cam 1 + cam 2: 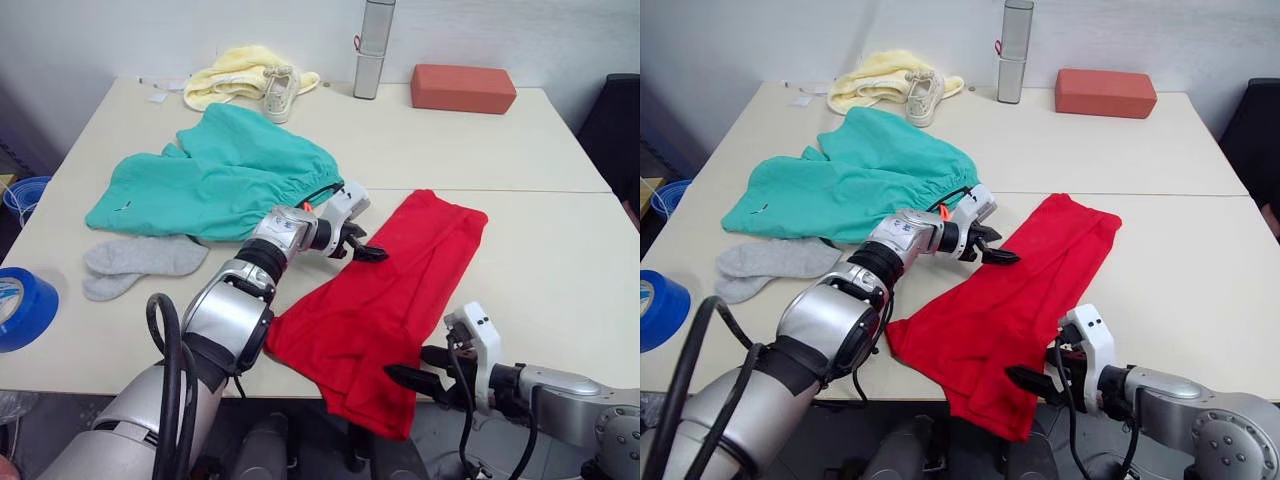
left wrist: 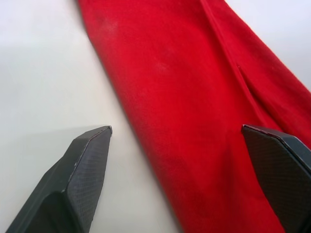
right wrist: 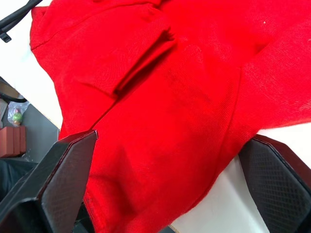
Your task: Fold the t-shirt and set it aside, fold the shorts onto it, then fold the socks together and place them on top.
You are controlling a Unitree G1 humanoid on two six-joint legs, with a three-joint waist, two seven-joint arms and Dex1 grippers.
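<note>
Start at the far left of your table (image 1: pixel 560 270), away from the t-shirt (image 1: pixel 385 300). There you have a blue roll of tape (image 1: pixel 20 305) at the table's edge. Next come the socks (image 1: pixel 135 262), two grey ones lying flat and touching each other, well to the left of the t-shirt. Just behind them are the shorts (image 1: pixel 215 180), spread out, with the gathered waist end nearest the t-shirt. Behind the shorts you can see a yellow cloth (image 1: pixel 235 75) and a little white shoe (image 1: pixel 280 93).

Your left gripper (image 1: pixel 362 250) is at the t-shirt's left edge, towards its far end. Its two fingers (image 2: pixel 85 170) are wide apart, one over bare table and one over the red cloth.

The t-shirt lies in a long red strip, slanting, and its near end hangs over the table's front edge.

Your right gripper (image 1: pixel 418 368) is at that hanging near end. Its fingers (image 3: pixel 58 179) are wide apart with red cloth between them.

Far behind the t-shirt stand a silver bottle (image 1: pixel 372 48) and a red-brown block (image 1: pixel 463 88).
</note>
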